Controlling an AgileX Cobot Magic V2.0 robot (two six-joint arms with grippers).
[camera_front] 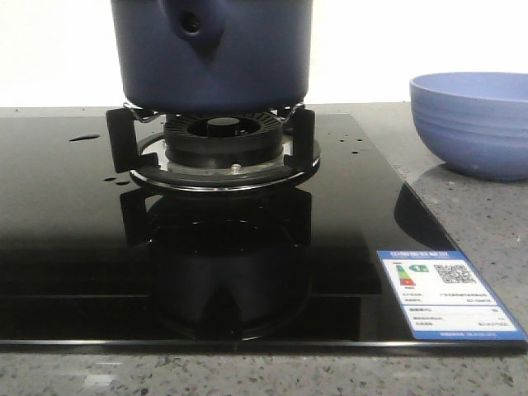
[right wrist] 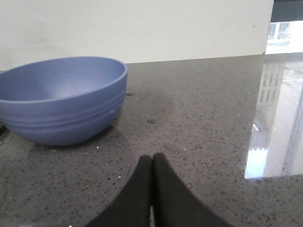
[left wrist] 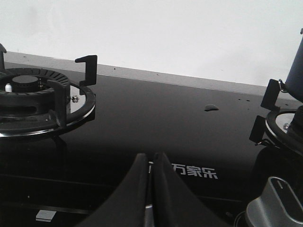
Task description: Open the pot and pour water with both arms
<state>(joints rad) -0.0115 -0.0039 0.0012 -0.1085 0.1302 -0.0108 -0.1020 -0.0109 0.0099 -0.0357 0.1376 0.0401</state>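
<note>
Sitting on burner (camera_front: 221,136): pot (camera_front: 213,54), likely heavy, rigid, matte; lid unseen; grip at stub (camera_front: 192,26). Left gripper (left wrist: 150,182), right gripper (right wrist: 151,187): closed, empty.

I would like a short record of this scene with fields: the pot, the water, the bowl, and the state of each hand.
pot: dark blue pot sits on the burner grate, stub with hole facing the camera; its top is out of view
water: small puddle and droplets on the black glass hob, left of the burner
bowl: lighter blue ribbed bowl on the grey counter, right of the hob, looks empty
left hand: shut, holds nothing, over the hob
right hand: shut, holds nothing, near the bowl
</note>
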